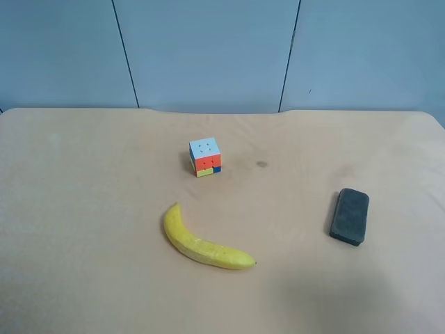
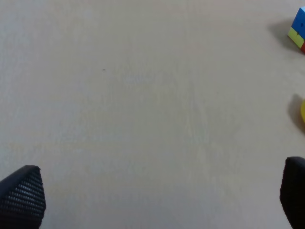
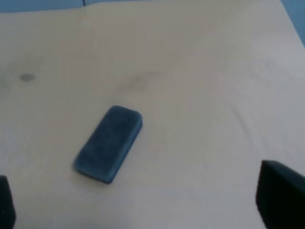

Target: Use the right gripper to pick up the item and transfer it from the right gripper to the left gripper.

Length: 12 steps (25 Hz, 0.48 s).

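counting what's on the table [image 1: 83, 209], i get one of each: one dark eraser [image 1: 349, 216], one banana [image 1: 201, 243] and one puzzle cube [image 1: 205, 156]. that makes three things, all lying apart from one another. i also see one small dark spot [image 1: 261, 164] on the tabletop, just beside the cube. neither arm shows in the exterior high view.

the dark eraser lies flat toward that view's right side, well apart from the banana and the cube. its long axis runs nearly straight away from the camera, and the far end leans slightly toward the view's right. in the right wrist view the dark eraser [image 3: 108, 144] sits diagonally, broad face up, with nothing touching it.

the right gripper [image 3: 143, 202] has its jaws spread wide with bare table between them. the eraser lies out ahead of it, clear of both jaws. the left gripper [image 2: 157, 195] is likewise spread wide over bare tabletop and holds nothing. its wrist view catches only a corner of the puzzle cube [image 2: 299, 27] and a yellow sliver of the banana [image 2: 302, 112] at the picture's edge.
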### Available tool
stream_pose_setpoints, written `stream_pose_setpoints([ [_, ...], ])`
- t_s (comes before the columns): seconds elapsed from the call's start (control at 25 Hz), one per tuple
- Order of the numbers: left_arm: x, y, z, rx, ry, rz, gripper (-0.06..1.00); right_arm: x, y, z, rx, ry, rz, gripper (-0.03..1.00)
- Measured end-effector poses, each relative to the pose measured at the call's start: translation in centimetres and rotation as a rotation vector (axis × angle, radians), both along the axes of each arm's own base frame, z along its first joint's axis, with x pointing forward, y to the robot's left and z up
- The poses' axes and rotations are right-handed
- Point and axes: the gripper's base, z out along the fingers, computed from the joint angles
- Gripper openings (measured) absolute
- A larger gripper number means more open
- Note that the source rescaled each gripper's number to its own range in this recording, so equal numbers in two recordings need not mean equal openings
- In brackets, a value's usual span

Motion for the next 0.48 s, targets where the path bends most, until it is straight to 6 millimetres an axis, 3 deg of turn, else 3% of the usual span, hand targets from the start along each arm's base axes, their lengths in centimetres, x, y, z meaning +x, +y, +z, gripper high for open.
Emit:
stream_pose_setpoints([
  [0.48, 0.00, 0.00, 0.00, 0.000, 0.000, 0.000, 1.00, 0.00, 0.00, 0.00, 0.000, 0.000, 0.000, 1.00],
])
